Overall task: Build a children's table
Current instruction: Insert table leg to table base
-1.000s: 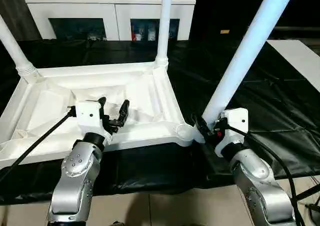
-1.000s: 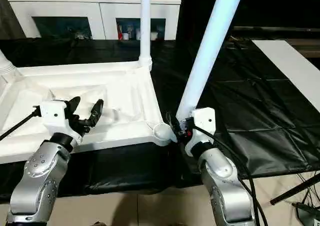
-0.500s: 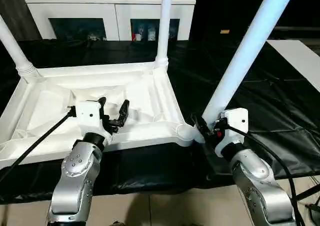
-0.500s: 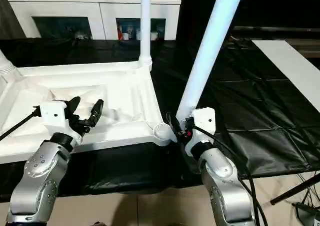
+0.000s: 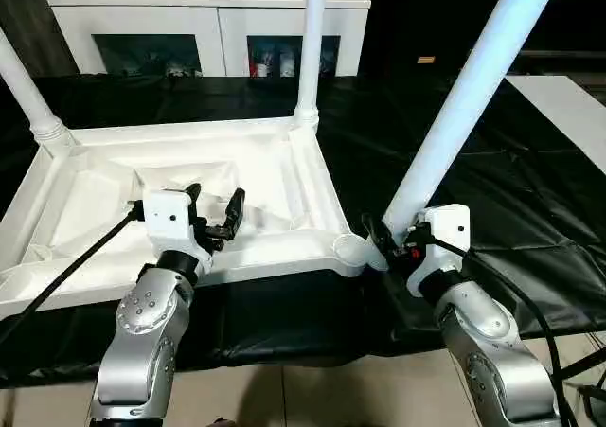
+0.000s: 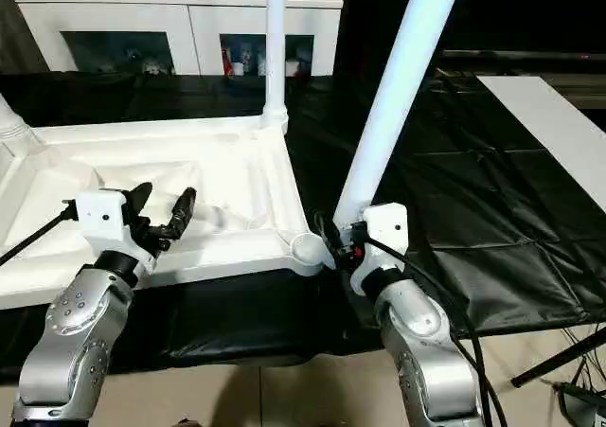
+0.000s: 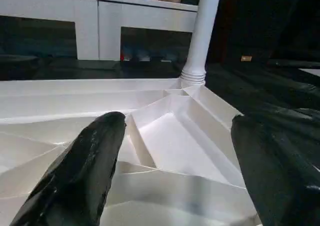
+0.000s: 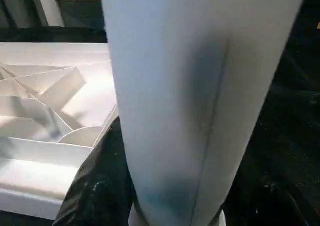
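Now right gripper [image 5: 388, 240] clamping a tilted leg [image 5: 461, 100], left gripper [image 5: 215, 214] spread above upturned tabletop [image 5: 284, 176].

light: bright overhead | glare: white tabletop [image 5: 189, 176] washed out | blur: near wrist-view fingers [image 7: 80, 176]

White cabinet [image 5: 208, 15] behind black table covering [image 5: 530, 219]

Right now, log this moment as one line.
right gripper: shut on leg beside near corner socket | left gripper: open over tabletop underside | far legs: two seated
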Tool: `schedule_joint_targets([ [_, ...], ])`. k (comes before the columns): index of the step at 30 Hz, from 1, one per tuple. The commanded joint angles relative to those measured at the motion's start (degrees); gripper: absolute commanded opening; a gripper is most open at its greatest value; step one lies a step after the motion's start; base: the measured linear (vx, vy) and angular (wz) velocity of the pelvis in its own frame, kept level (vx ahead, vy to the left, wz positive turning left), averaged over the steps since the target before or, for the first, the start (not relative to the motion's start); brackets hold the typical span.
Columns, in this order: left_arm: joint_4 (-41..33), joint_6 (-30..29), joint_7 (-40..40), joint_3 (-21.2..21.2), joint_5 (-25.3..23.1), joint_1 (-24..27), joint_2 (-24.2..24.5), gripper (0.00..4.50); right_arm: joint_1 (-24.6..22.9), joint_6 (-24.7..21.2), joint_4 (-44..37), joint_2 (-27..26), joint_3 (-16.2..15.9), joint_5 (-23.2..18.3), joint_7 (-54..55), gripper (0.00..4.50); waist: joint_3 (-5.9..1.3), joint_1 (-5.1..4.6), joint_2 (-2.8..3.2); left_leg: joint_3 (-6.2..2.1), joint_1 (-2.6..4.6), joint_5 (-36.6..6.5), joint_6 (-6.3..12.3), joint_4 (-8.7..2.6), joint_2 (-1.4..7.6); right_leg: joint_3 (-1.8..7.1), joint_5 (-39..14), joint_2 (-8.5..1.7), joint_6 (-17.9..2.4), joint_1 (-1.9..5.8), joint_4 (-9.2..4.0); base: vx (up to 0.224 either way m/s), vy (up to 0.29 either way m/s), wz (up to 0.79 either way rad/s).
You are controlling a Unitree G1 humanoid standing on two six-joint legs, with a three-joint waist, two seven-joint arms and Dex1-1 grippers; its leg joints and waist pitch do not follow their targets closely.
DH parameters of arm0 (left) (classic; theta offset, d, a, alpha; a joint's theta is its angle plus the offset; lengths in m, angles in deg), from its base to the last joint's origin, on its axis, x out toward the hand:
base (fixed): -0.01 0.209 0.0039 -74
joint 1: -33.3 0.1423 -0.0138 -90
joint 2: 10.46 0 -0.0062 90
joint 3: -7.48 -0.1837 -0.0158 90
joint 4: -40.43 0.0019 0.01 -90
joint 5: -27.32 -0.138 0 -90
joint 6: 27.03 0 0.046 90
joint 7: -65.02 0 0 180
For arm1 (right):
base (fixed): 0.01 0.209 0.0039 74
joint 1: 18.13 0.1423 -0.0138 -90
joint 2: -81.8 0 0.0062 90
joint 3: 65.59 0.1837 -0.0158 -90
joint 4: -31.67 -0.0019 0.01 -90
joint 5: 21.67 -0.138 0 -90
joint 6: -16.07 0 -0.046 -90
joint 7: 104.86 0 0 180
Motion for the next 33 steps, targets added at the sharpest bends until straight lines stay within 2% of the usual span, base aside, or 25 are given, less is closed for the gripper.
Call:
schedule_joint_targets([
  [1, -0.7, 0.2, 0.1, -0.4, -0.3, 0.5, 0.3, 3.81, 0.1, -1.4, 1.0, 0.3, 0.0, 0.5, -0.1, 1.86, -3.13, 0.17, 0.19, -0.77, 0.31, -20.1, 0.06, -4.55, 1.81, 2.99, -20.6, -2.75, -4.7, 2.03, -5.02, 0.0, 0.0, 0.0],
  [14, -0.7, 0.2, 0.1, -0.4, -0.3, 0.5, 0.3, 3.81, 0.1, -1.4, 1.0, 0.3, 0.0, 0.5, -0.1, 1.86, -3.14, 0.14, 0.15, -0.77, 0.28, -20.1, 0.1, -4.54, 1.8, 2.98, -20.6, -2.74, -4.7, 2.07, -4.99, 0.0, 0.0, 0.0],
  [21, -0.7, 0.2, 0.1, -0.4, -0.3, 0.5, 0.3, 3.81, 0.1, -1.4, 1.0, 0.3, 0.0, 0.5, -0.1, 1.86, -3.01, 0.1, 0.16, -0.84, 0.38, -21.4, -0.05, -4.56, 1.73, 2.9, -23.5, -2.76, -3.8, 1.88, -5.33, 0.0, 0.0, 0.0],
  [33, -0.7, 0.2, 0.1, -0.4, -0.3, 0.5, 0.3, 3.81, 0.1, -1.4, 1.0, 0.3, 0.0, 0.5, -0.1, 1.86, -3.04, 0.09, 0.11, -0.8, 0.3, -21.1, 0.04, -4.55, 1.71, 2.94, -22.8, -2.73, -3.9, 1.88, -5.26, 0.0, 0.0, 0.0],
])
